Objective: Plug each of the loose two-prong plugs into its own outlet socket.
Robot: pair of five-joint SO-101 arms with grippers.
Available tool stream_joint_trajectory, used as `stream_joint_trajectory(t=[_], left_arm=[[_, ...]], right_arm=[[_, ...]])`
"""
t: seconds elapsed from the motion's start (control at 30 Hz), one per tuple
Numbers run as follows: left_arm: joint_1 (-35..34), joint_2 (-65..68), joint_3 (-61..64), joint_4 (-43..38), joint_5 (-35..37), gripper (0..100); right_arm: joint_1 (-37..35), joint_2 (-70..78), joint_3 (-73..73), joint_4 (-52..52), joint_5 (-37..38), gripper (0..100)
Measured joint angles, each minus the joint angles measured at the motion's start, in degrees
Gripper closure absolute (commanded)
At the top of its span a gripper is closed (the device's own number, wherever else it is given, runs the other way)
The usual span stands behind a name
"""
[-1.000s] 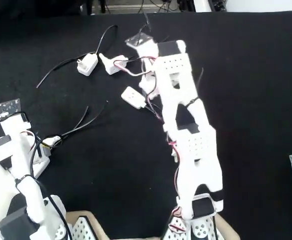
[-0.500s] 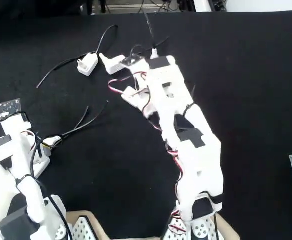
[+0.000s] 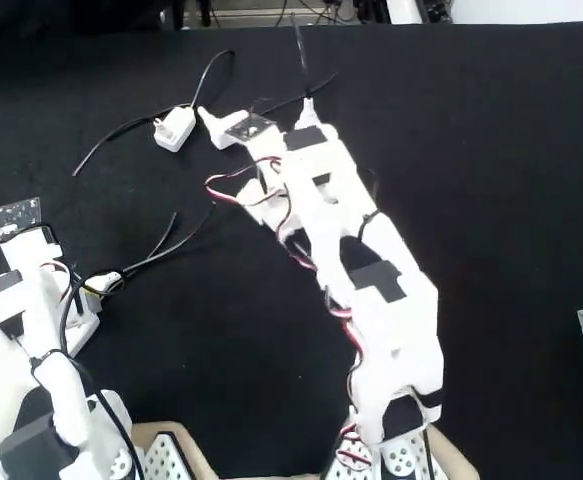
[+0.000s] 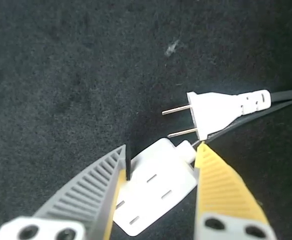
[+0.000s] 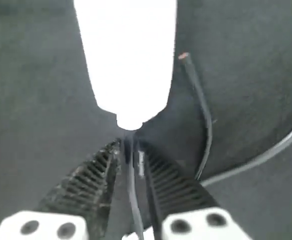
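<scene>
Pinching a thin black cord (image 5: 131, 180) between fingers that are all but closed, the right gripper (image 5: 129, 148) holds it just behind a white connector body (image 5: 128, 55). The body's long axis runs straight on from the fingers. Its rounded cord end faces them and its other end points away, toward the far left of the black table (image 3: 491, 150) as the high view has it. Whether this body is a plug or a socket I cannot tell. Just beside it lies a loose black wire (image 5: 202, 110) with a bare copper tip. In the high view the right arm (image 3: 361, 270) stretches from the near edge to that spot. It passes over a white socket block (image 3: 256, 192) that is partly hidden beneath it, and a white pronged adapter (image 3: 174, 128) lies a little farther left.

The left gripper (image 4: 162, 150) is fairly wide apart, and its grey finger (image 4: 93, 192) and yellow finger (image 4: 221, 185) press the two sides of a white outlet socket (image 4: 156, 187). The socket lies flat with its slotted face turned up. Just past the socket's end lies a white two-prong plug (image 4: 218, 112), flat on the cloth. Its long axis runs crosswise to the gripper's reach, and its prongs point away from its own black cord, along the table rather than at the slots. The nearer prong is close by the socket's corner.
</scene>
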Motion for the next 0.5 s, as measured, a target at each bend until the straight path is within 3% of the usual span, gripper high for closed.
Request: stream_joint_trajectory(t=[0.27,0.43,0.5], left_arm=[[0.00,0.00,0.00,0.00,0.00,78],[0.00,0.00,0.00,0.00,0.00,78],[0.00,0.00,0.00,0.00,0.00,78]], right_arm=[[-5.36,-16.62,8.97,5.45,0.09,97.6],[-10.55,-28.31,20.75,2.99,-2.81,80.1],[-12.40,-31.82,25.32,3.08,-4.66,78.0]])
